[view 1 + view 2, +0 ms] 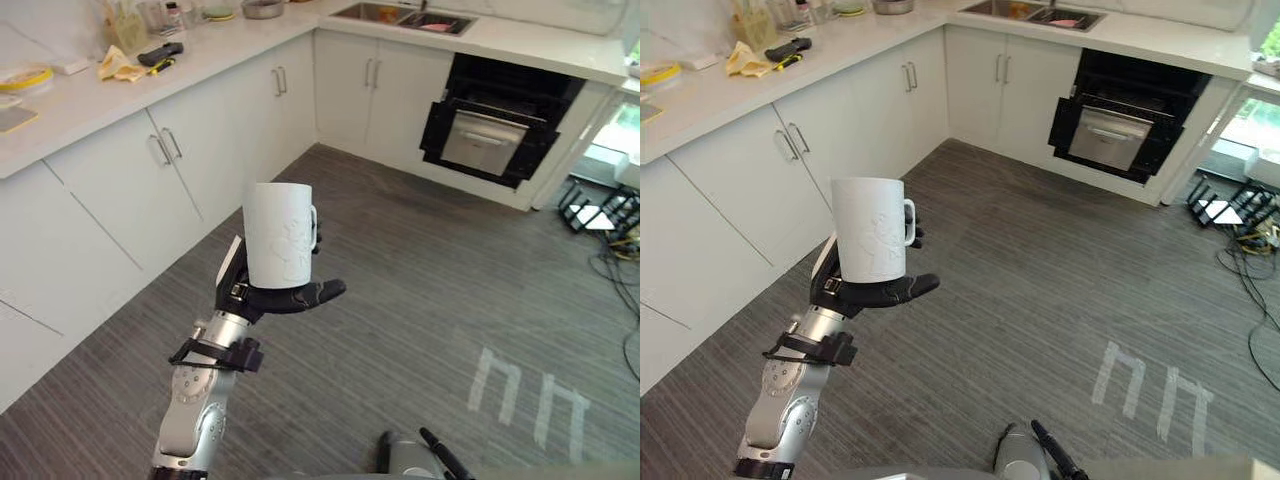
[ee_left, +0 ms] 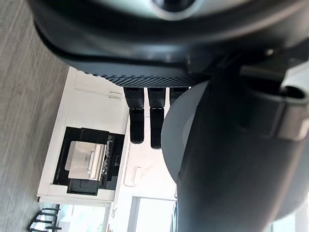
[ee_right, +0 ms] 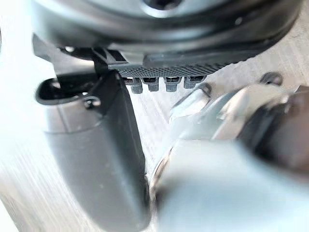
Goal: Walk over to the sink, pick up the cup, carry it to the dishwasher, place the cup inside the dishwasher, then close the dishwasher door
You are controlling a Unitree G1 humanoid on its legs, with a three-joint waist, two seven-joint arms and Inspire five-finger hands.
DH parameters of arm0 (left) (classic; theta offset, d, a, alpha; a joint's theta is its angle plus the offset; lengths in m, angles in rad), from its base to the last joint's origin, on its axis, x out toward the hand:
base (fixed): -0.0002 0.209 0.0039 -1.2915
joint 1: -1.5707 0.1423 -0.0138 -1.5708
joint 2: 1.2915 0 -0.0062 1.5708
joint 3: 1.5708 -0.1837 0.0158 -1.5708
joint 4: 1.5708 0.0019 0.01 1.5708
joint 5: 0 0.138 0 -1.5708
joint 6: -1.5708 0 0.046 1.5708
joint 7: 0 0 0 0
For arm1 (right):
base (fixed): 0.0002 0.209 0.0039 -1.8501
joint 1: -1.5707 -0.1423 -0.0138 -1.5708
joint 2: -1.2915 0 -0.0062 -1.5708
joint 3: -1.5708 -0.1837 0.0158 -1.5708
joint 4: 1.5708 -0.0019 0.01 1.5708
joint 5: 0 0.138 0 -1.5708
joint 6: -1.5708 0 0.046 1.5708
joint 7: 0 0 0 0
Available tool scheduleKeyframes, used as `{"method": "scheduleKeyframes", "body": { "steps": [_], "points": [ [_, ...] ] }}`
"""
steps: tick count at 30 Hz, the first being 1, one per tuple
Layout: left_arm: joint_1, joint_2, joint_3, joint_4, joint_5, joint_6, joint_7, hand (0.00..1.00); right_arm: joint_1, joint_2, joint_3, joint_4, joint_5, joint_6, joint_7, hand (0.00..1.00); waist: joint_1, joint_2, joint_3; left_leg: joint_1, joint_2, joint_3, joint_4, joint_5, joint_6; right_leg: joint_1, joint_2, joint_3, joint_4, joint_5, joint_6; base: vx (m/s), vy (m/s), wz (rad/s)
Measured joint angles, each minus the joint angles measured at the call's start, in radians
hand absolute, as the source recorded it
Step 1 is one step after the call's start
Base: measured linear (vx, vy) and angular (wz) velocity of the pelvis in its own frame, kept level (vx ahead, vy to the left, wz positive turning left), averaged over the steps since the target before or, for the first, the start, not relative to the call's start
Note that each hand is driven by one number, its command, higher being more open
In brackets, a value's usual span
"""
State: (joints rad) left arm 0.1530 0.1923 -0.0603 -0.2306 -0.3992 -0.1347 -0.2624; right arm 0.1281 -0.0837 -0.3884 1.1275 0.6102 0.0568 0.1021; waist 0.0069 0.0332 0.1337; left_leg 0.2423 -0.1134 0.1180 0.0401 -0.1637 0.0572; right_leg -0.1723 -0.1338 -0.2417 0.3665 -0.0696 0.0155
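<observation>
A white cup (image 1: 282, 232) with a raised pattern and a handle stands upright in my left hand (image 1: 290, 295), held up over the grey wooden floor. The fingers wrap behind the cup (image 2: 176, 130) and the thumb reaches under its base. The dishwasher (image 1: 497, 130) is set under the far counter, its dark cavity open and its door hanging down. The sink (image 1: 400, 15) lies in the counter just left of it. My right hand (image 3: 164, 29) hangs low over the floor with straight fingers and holds nothing.
White cabinets (image 1: 160, 170) and a counter run along the left, bearing a yellow cloth (image 1: 118, 68), a black tool (image 1: 160, 53) and bowls. Cables and a dark rack (image 1: 600, 215) lie on the floor at the right. White tape marks (image 1: 530, 395) are on the floor ahead.
</observation>
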Motion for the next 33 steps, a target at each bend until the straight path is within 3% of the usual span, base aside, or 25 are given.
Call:
{"method": "scheduleKeyframes", "body": {
  "steps": [1, 2, 5, 8, 9, 10, 11, 13, 14, 16, 17, 18, 19, 22, 25, 31, 32, 33],
  "points": [
    [0.016, -0.008, 0.002, 0.0, 0.009, 0.006, -0.008, 0.0, -0.006, -0.012, 0.018, 0.002, 0.0, 0.0, 0.003, 1.0, 0.001, 0.018, -0.012, 0.011, 0.031, 0.003, 0.011, -0.017, -0.029, 0.028, 0.027, -0.019, -0.02, -0.004, -0.009, 0.37, -0.235, 0.2],
    [0.016, -0.007, 0.004, -0.001, 0.008, 0.006, -0.016, 0.0, -0.013, -0.016, 0.033, 0.002, 0.001, -0.001, 0.006, 1.0, 0.002, 0.02, -0.014, 0.013, 0.043, 0.005, 0.023, -0.024, -0.04, 0.041, 0.037, -0.024, -0.031, -0.009, -0.017, 0.34, -0.224, 0.02],
    [0.014, -0.008, 0.013, -0.002, 0.008, 0.007, -0.025, 0.0, -0.032, -0.021, 0.082, 0.001, 0.019, -0.001, 0.027, 1.0, -0.001, 0.019, -0.014, 0.025, 0.082, 0.033, 0.092, -0.03, -0.05, 0.112, 0.08, -0.028, -0.077, -0.018, -0.032, 0.29, -0.197, -0.13],
    [0.012, -0.008, 0.015, -0.002, 0.007, 0.002, -0.023, 0.0, -0.019, -0.029, 0.1, 0.0, 0.026, -0.012, 0.051, 1.0, -0.019, 0.019, -0.019, -0.05, 0.09, 0.047, 0.314, -0.029, -0.053, 0.186, 0.084, -0.027, -0.158, -0.021, -0.03, 0.23, -0.129, -0.13],
    [0.01, -0.008, 0.016, -0.002, 0.007, -0.005, -0.022, 0.0, -0.007, -0.032, 0.12, -0.003, 0.026, -0.021, 0.054, 1.0, -0.023, 0.024, -0.021, -0.098, 0.102, 0.067, 0.428, -0.023, -0.062, 0.211, 0.087, -0.019, -0.191, -0.023, -0.026, 0.21, -0.104, -0.2],
    [0.005, -0.011, 0.016, -0.001, 0.007, -0.005, -0.022, 0.0, 0.005, -0.033, 0.124, -0.01, 0.026, -0.025, 0.055, 1.0, -0.024, 0.025, -0.021, -0.141, 0.113, 0.074, 0.531, -0.004, -0.092, 0.237, 0.091, -0.008, -0.219, -0.023, -0.026, 0.25, -0.102, -0.2],
    [-0.001, -0.015, 0.017, -0.001, 0.007, -0.005, -0.021, 0.0, 0.011, -0.032, 0.124, -0.01, 0.028, -0.024, 0.055, 1.0, -0.022, 0.014, -0.013, -0.195, 0.131, 0.084, 0.651, 0.012, -0.106, 0.265, 0.085, 0.0, -0.239, -0.022, -0.027, 0.15, -0.047, -0.21],
    [-0.002, -0.018, 0.024, 0.0, 0.006, -0.009, -0.021, 0.0, 0.033, -0.032, 0.119, -0.005, 0.028, -0.024, 0.052, 1.0, -0.013, 0.007, -0.009, -0.25, 0.186, 0.103, 0.719, -0.106, -0.06, 0.301, 0.078, 0.056, -0.247, -0.023, -0.028, 0.17, 0.013, -0.79],
    [-0.001, -0.02, 0.038, 0.0, 0.007, -0.012, -0.019, 0.0, 0.03, -0.045, 0.117, -0.005, 0.029, -0.026, 0.052, 1.0, 0.005, 0.003, -0.007, -0.266, 0.195, 0.08, 0.622, -0.147, -0.064, 0.302, 0.053, 0.119, -0.245, -0.022, -0.025, 0.17, 0.097, -1.24],
    [-0.001, -0.021, 0.041, 0.0, 0.008, -0.021, -0.007, 0.0, 0.027, -0.055, 0.115, -0.005, 0.027, -0.031, 0.055, 1.0, 0.005, 0.003, -0.007, -0.265, 0.198, 0.045, 0.491, -0.14, -0.071, 0.295, 0.037, 0.157, -0.237, -0.023, -0.012, 0.11, 0.183, -1.01],
    [-0.002, -0.039, 0.04, -0.007, 0.01, -0.033, 0.004, 0.0, 0.036, -0.07, 0.11, -0.006, 0.024, -0.041, 0.068, 1.0, -0.009, 0.034, -0.022, -0.255, 0.242, -0.016, 0.264, 0.063, -0.105, 0.274, 0.042, 0.193, -0.209, -0.052, 0.043, 0.11, 0.266, -0.81],
    [-0.001, -0.052, 0.039, -0.004, 0.01, -0.035, 0.006, 0.0, 0.039, -0.077, 0.108, -0.003, 0.024, -0.041, 0.069, 1.0, -0.017, 0.048, -0.025, -0.24, 0.248, -0.043, 0.242, 0.037, -0.159, 0.27, 0.051, 0.205, -0.196, -0.06, 0.053, 0.13, 0.292, -0.69],
    [0.003, -0.056, 0.039, -0.002, 0.014, -0.035, 0.014, 0.0, 0.042, -0.076, 0.103, 0.002, 0.025, -0.04, 0.067, 1.0, -0.026, 0.047, -0.032, -0.211, 0.242, -0.039, 0.2, 0.032, -0.159, 0.265, 0.042, 0.212, -0.186, -0.066, 0.062, 0.11, 0.185, -0.27],
    [-0.002, -0.008, 0.033, 0.008, 0.016, -0.035, 0.026, 0.0, 0.08, -0.015, 0.068, 0.003, 0.026, -0.037, 0.065, 1.0, -0.048, -0.007, -0.031, -0.137, 0.173, -0.004, 0.053, 0.094, -0.124, 0.264, -0.029, 0.183, -0.192, -0.061, 0.079, 0.08, 0.216, -0.19],
    [-0.008, 0.026, 0.032, 0.037, 0.015, -0.035, 0.03, 0.0, 0.11, 0.003, 0.042, -0.001, 0.029, -0.05, 0.066, 1.0, -0.054, -0.008, -0.03, -0.127, 0.147, 0.007, 0.015, 0.112, -0.109, 0.268, -0.053, 0.182, -0.229, -0.039, 0.112, 0.01, 0.103, -0.07],
    [-0.009, 0.029, 0.027, 0.096, 0.015, -0.035, 0.038, 0.0, 0.113, 0.002, 0.05, -0.001, 0.028, -0.047, 0.084, 1.0, -0.056, -0.011, -0.029, -0.074, 0.16, 0.012, -0.099, 0.176, -0.119, 0.275, -0.036, 0.171, -0.257, -0.025, 0.106, -0.04, -0.011, 0.0],
    [-0.009, 0.049, 0.013, 0.111, 0.015, -0.034, 0.038, 0.0, 0.097, -0.019, 0.162, -0.034, 0.027, -0.035, 0.118, 1.0, -0.075, -0.043, -0.019, -0.07, 0.184, 0.024, -0.127, 0.196, -0.13, 0.318, -0.013, 0.145, -0.37, 0.051, 0.102, 0.0, 0.0, 0.0],
    [-0.009, 0.049, 0.013, 0.111, 0.015, -0.034, 0.038, 0.0, 0.097, -0.019, 0.162, -0.034, 0.027, -0.035, 0.118, 1.0, -0.075, -0.043, -0.019, -0.07, 0.184, 0.024, -0.127, 0.196, -0.13, 0.318, -0.013, 0.145, -0.37, 0.051, 0.102, 0.0, 0.0, 0.0]
  ]
}}
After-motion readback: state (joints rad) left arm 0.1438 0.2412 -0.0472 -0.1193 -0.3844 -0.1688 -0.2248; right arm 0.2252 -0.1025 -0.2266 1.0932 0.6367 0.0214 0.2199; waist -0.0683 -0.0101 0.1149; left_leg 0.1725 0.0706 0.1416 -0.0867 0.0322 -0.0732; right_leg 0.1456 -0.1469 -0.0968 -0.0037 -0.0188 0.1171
